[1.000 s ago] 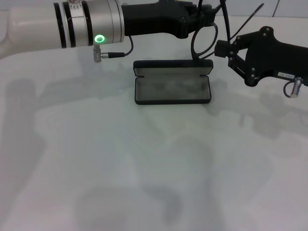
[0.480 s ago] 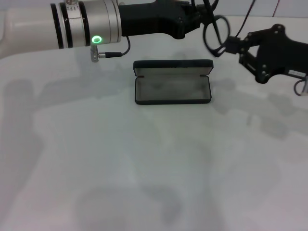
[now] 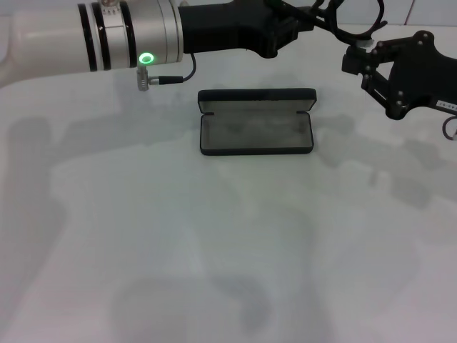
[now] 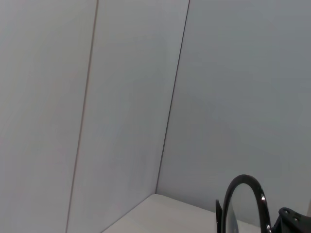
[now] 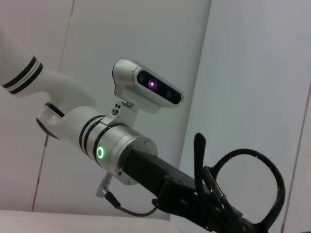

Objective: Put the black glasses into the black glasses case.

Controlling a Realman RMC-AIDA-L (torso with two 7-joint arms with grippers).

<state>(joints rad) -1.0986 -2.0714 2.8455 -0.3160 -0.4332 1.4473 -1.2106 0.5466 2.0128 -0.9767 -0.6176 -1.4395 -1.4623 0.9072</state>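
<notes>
I am holding the glasses clamped in my left gripper above and behind the open case, and next I am keeping them up there; my right gripper is close beside.

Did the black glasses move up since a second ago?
Yes. Against the black glasses case, which lies open and unmoved on the table, the black glasses rose from just above its far right corner toward the head view's top edge, held by the left gripper.
</notes>
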